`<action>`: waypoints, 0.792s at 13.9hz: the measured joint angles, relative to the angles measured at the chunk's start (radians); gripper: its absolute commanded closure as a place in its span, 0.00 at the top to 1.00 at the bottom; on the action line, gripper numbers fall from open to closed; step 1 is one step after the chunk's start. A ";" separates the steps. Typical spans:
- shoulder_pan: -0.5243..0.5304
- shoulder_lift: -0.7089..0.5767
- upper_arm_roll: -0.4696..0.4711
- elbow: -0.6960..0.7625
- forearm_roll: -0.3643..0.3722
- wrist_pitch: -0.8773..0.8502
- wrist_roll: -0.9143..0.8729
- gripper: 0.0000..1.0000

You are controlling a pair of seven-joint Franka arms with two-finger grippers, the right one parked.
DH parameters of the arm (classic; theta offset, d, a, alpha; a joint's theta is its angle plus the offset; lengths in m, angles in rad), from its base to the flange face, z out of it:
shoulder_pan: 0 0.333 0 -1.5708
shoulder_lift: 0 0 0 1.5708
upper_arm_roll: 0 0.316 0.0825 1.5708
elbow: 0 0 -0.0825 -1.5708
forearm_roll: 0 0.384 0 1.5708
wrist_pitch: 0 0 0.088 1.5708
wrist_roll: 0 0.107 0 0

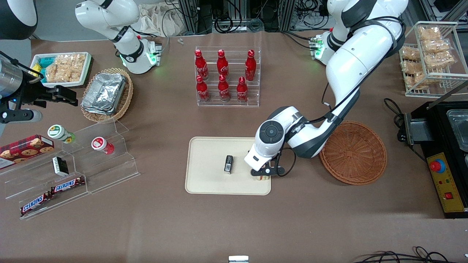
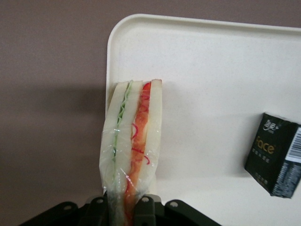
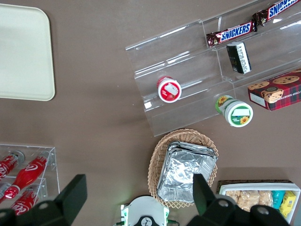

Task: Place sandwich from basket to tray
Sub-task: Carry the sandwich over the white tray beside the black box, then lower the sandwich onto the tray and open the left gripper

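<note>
My left gripper (image 1: pixel 262 175) hangs low over the cream tray (image 1: pixel 208 179), at the tray's corner nearest the round reddish-brown basket (image 1: pixel 353 152). It is shut on the sandwich (image 2: pixel 132 146), a clear-wrapped wedge of white bread with green and orange-red filling, pinched at its narrow end between the black fingers (image 2: pixel 148 207). In the front view only a sliver of the sandwich (image 1: pixel 261 178) shows under the gripper. The basket's woven floor that shows past the arm holds nothing.
A small black box (image 1: pixel 228 163) lies on the tray beside the gripper. A clear rack of red bottles (image 1: pixel 227 76) stands farther from the front camera. Clear snack steps (image 1: pixel 73 168) and a tan oval basket of foil containers (image 1: pixel 106 95) lie toward the parked arm's end.
</note>
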 measured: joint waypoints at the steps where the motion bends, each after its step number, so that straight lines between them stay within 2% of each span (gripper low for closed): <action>1: 0.000 0.007 0.000 0.001 0.020 0.008 -0.002 0.04; 2: 0.000 0.012 -0.001 0.002 0.030 0.016 -0.003 0.08; 3: 0.000 0.013 -0.002 0.003 0.034 0.023 -0.003 0.29; 4: -0.001 0.014 -0.003 0.003 0.038 0.030 -0.003 0.72; 5: -0.001 0.014 -0.003 0.004 0.038 0.038 -0.003 0.90; 6: -0.001 0.016 -0.003 0.004 0.038 0.042 -0.004 0.99; 11: 0.001 0.020 -0.003 0.017 0.038 0.047 -0.009 1.00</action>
